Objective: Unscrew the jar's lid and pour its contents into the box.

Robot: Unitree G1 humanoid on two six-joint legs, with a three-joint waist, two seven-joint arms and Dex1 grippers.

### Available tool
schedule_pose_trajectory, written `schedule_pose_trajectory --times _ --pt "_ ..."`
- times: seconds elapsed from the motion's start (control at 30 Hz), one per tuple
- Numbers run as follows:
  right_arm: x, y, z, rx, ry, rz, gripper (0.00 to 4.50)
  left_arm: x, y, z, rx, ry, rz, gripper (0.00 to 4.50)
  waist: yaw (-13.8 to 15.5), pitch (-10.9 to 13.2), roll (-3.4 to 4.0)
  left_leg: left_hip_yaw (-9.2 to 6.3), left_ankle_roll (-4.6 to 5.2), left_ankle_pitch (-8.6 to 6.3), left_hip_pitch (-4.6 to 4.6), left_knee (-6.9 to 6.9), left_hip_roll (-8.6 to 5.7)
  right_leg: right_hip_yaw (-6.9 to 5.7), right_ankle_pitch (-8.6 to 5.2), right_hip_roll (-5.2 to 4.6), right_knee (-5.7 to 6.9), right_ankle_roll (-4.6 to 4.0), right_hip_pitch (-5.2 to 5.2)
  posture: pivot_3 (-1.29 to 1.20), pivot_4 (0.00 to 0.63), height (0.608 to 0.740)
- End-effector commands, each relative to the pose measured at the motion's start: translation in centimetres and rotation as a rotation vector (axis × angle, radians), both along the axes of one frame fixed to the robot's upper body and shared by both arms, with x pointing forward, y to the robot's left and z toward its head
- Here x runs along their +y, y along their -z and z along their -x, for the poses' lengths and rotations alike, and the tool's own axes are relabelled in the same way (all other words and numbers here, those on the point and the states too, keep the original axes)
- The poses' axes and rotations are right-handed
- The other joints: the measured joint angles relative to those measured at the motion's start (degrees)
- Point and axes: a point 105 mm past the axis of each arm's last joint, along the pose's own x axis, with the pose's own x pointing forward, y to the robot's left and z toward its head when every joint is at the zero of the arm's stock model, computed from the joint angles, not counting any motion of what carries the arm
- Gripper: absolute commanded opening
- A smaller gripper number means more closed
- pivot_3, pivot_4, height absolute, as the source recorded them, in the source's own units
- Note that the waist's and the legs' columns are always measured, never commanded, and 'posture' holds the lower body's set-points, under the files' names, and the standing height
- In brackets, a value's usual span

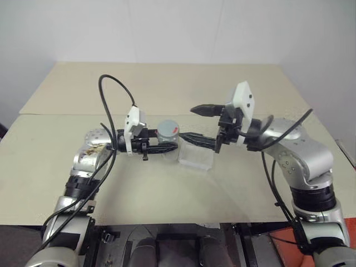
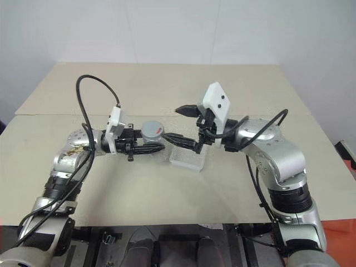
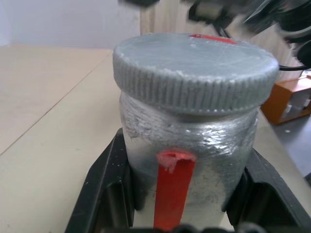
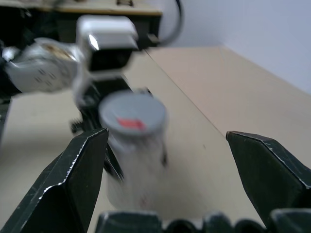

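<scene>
A beige table (image 1: 167,183) set against a pale wall carries a robot's two arms, which meet over its middle. The jar (image 1: 167,135), a silver-grey cylinder with a red stripe down its side, is held upright above the tabletop, its body pinched between the black fingers of the left gripper (image 1: 162,147). The ribbed lid (image 3: 194,68) sits squarely on the jar, seemingly fully screwed down, a dash of red on its top. Just beside the jar, toward the robot's right, the clear box (image 1: 196,158) rests on the table, looking empty. Beyond the box, the right gripper (image 1: 196,124) points level at the jar with its fingers spread wide, one toward the back of the table and one toward the front, close to the lid but apart from it. Unscrewing appears not yet begun: a clean attempt would centre the spread fingers on the lid's ribbed rim, close only on the cap, then twist while the left grip keeps the jar from turning.
</scene>
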Motion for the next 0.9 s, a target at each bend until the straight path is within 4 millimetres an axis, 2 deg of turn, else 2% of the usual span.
schedule_pose_trajectory --times 0.03,0.27,0.43,0.63,0.9 --pt "2.0 -1.1 0.2 -0.049 -0.018 -0.004 4.48 -0.5 -1.2 -0.3 -0.056 0.021 0.004 1.91 -0.2 0.0 0.00 0.02 0.00 0.00 0.00 0.00 0.00 0.02 0.00 0.00 0.02 0.00 -0.03 0.00 0.150 0.740" --pt "4.1 -0.7 -1.6 -0.055 0.033 0.016 4.48 -0.6 -1.4 -0.2 -0.060 0.035 0.002 1.91 -0.1 0.0 0.00 0.00 0.00 0.00 -0.04 0.00 -0.02 -0.01 0.00 -0.02 0.10 0.00 -0.02 0.00 0.150 0.740" --pt "4.4 -0.5 -2.7 -0.053 0.094 0.018 4.48 -0.3 -1.4 0.0 -0.060 0.036 0.000 1.91 -0.1 0.0 0.00 0.00 0.00 0.00 -0.04 0.00 -0.01 -0.02 0.00 -0.01 0.15 0.00 -0.03 0.00 0.150 0.740" --pt "3.2 -0.1 -3.1 -0.043 0.128 0.025 4.48 0.2 -1.4 0.2 -0.059 0.027 -0.003 1.91 -0.1 0.0 0.00 -0.01 0.00 0.00 -0.04 0.00 -0.01 -0.02 0.00 -0.01 0.15 0.00 -0.03 0.00 0.150 0.740" --pt "0.5 0.1 -3.2 -0.039 0.178 0.038 4.48 0.8 -1.5 0.3 -0.056 0.020 -0.006 1.91 -0.1 0.0 0.00 -0.01 0.00 0.00 -0.04 0.00 -0.01 -0.02 0.00 -0.01 0.12 0.00 -0.03 0.00 0.150 0.740"
